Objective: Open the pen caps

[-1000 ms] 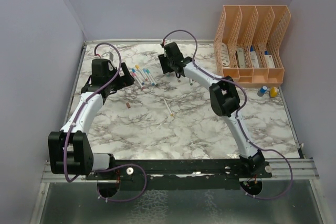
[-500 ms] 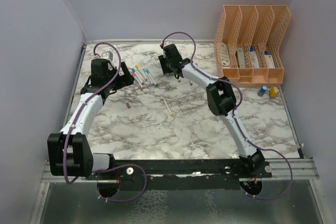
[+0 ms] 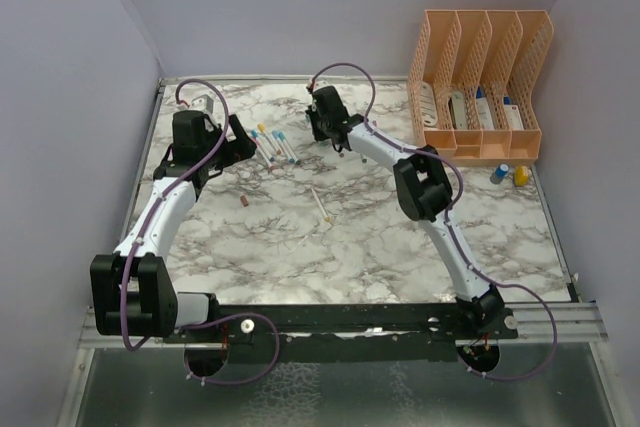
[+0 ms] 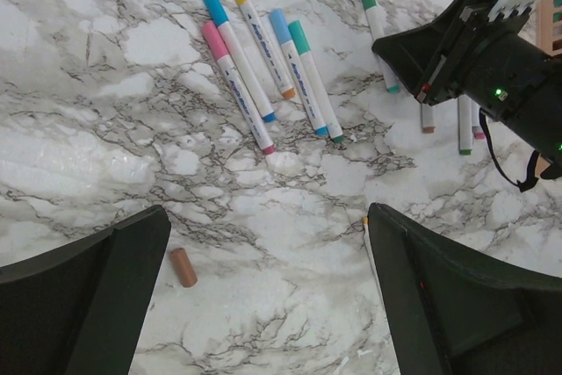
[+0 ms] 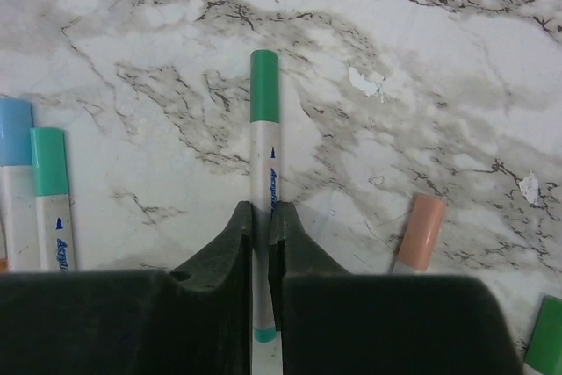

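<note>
My right gripper (image 5: 263, 230) is shut on the white barrel of a pen (image 5: 263, 177) that lies on the marble table, its green cap (image 5: 264, 85) pointing away from me. The left wrist view shows the same right gripper (image 4: 465, 50) over that green-capped pen (image 4: 373, 19). Several more capped pens (image 4: 255, 68) with pink, blue, yellow and teal caps lie side by side to its left. My left gripper (image 4: 263, 296) hovers open above bare table, nothing between its fingers. A loose brown cap (image 4: 183, 267) lies by its left finger.
A pen without a cap (image 3: 320, 204) lies mid-table. A peach-capped pen (image 5: 420, 233) and another green-capped one (image 5: 549, 331) lie right of my right gripper. The peach lattice organiser (image 3: 480, 87) stands at the back right, with a blue bottle (image 3: 500, 173) and a yellow one (image 3: 521, 175) beside it.
The right gripper's jaws have closed onto the green-capped pen's barrel. Both arms have shifted only slightly. The left gripper stays open.
</note>
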`<state>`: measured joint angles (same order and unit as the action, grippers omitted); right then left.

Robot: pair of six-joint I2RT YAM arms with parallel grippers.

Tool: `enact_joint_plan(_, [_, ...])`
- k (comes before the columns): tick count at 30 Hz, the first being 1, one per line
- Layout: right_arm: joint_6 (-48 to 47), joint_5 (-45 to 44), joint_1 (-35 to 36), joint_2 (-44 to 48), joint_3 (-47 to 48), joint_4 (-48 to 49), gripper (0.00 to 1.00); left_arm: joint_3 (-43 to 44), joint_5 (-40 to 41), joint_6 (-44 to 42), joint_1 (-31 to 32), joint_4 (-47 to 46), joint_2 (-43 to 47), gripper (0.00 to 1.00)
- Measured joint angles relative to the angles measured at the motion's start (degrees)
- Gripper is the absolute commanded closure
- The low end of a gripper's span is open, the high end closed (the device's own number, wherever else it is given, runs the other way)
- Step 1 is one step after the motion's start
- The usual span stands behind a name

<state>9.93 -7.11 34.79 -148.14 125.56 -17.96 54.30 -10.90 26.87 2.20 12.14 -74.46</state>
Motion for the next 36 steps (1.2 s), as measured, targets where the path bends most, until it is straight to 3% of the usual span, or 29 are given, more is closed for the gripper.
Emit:
enact_joint_plan(9, [1.01,1.07,-0.02,8.48,-14.43,4.94,0.99,-1.44,-4.83,5.92,0.00,-6.75,-0.26,0.03])
enact_joint_plan(15, [1.60,3.41,0.04,21.62,-28.98,5.44,0.99,-2.23,-9.66,12.46,0.55,-14.23,-3.82,0.04])
enact_joint_plan(20, [3.43,6.25,0.57,32.79,-35.74,6.64,0.99,-2.23,-12.63,18.18,3.15,-20.81,-9.20,0.04])
enact_joint_plan(26, [4.87,8.00,4.35,40.02,-39.74,7.74,0.99,1.62,-14.84,23.69,8.35,-25.00,-16.94,0.03])
enact_joint_plan(36, [6.36,8.94,8.57,40.94,-41.38,7.39,0.99,6.23,-15.98,29.22,11.89,-30.47,-20.85,0.05])
